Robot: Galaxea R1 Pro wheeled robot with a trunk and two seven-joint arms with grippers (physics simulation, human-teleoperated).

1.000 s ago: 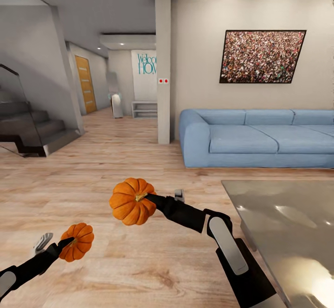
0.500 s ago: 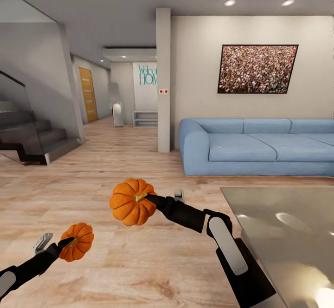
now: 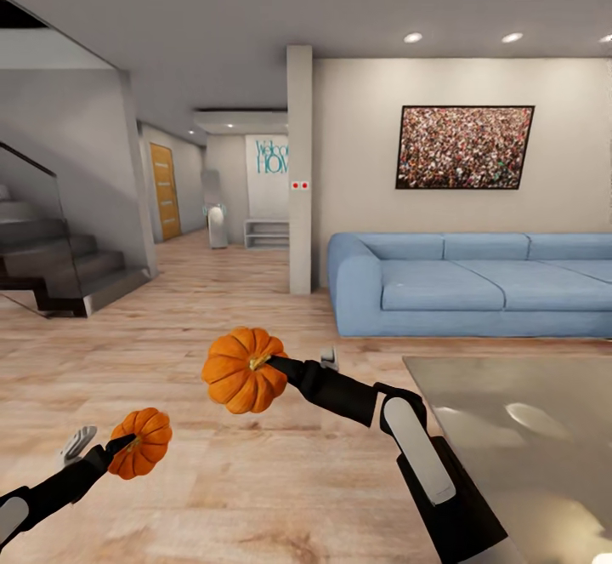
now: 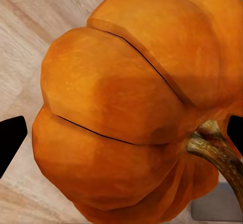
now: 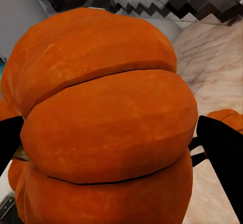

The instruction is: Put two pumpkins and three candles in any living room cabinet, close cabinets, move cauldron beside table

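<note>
Head view: the right tool grips a bright-orange ribbed pumpkin by its stem side, holding it in the air above the pale wooden plank floor, near the middle of the scene. The left tool grips a second orange ribbed pumpkin at the near left, also off the floor. At the near right lies the grey glassy reflective bench. Beyond it stands a long blue fabric sofa against a cream wall with a dark-framed crowd picture. A dark staircase rises at the far left.

Left wrist view: its pumpkin sits between two black fingertips, brown stem toward one finger.

Right wrist view: its pumpkin is clamped between black fingertips; the other pumpkin peeks out beyond.
</note>
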